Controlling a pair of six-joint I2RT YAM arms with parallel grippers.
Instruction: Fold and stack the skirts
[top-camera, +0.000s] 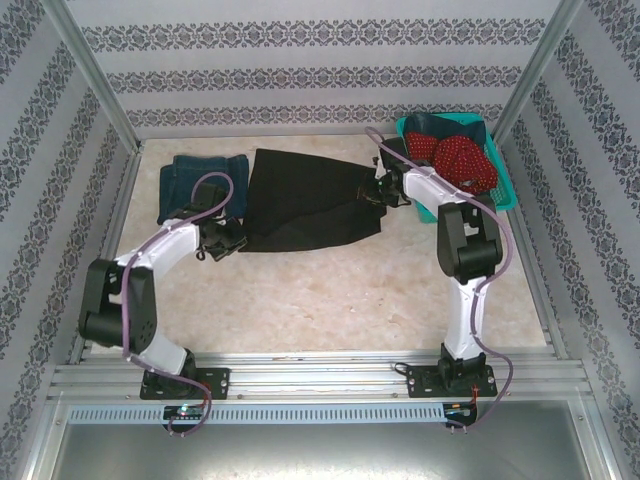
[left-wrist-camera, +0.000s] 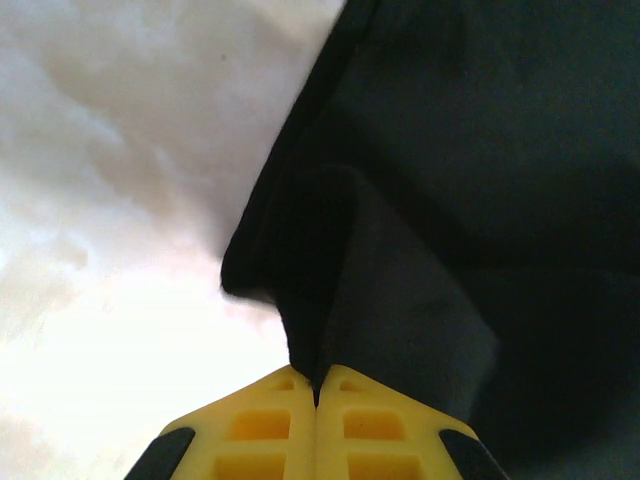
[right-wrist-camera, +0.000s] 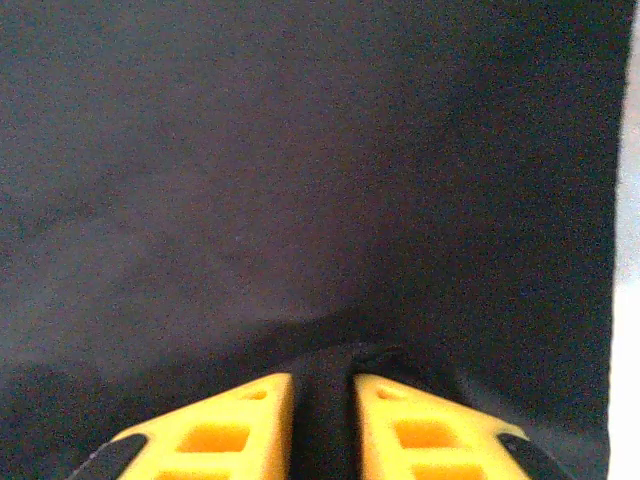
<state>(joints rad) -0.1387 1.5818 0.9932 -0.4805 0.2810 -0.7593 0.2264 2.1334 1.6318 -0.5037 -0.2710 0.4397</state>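
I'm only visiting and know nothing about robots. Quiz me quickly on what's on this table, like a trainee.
1. True or false: the left gripper pinches a corner of the black skirt.
2. Where does the red dotted skirt lie? A) on the floor B) in the teal basket C) under the black skirt
3. Fill in: the folded denim skirt lies on the ____ arm's side.
Key: 1 true; 2 B; 3 left.
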